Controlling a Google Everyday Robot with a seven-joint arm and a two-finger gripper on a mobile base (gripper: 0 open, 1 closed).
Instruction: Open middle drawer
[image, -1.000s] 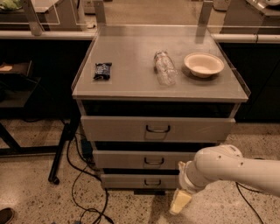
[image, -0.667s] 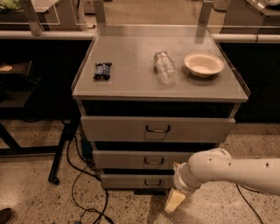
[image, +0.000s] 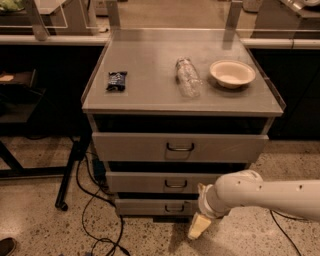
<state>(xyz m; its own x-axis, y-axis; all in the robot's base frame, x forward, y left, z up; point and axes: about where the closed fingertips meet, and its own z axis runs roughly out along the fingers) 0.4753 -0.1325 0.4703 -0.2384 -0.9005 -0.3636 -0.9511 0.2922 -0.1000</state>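
The middle drawer (image: 150, 182) is the light-grey front between two others in the metal cabinet, with a small dark loop handle (image: 176, 184) at its centre. Its front looks pushed in, with a dark gap above it. My gripper (image: 200, 224) is at the end of the white arm (image: 260, 196), which comes in from the right. It hangs low in front of the cabinet, below and to the right of the middle handle, over the right end of the bottom drawer (image: 150, 206). It touches no handle.
The taller top drawer (image: 135, 146) is above. On the cabinet top (image: 150, 97) lie a dark snack packet (image: 116, 80), a clear plastic bottle (image: 187, 76) and a white bowl (image: 232, 73). Black cables (image: 92, 215) and a stand leg (image: 67, 180) are on the floor at left.
My arm and gripper have shifted a little to the left, closer to the cabinet's lower drawers. The drawers and the things on top have not moved.
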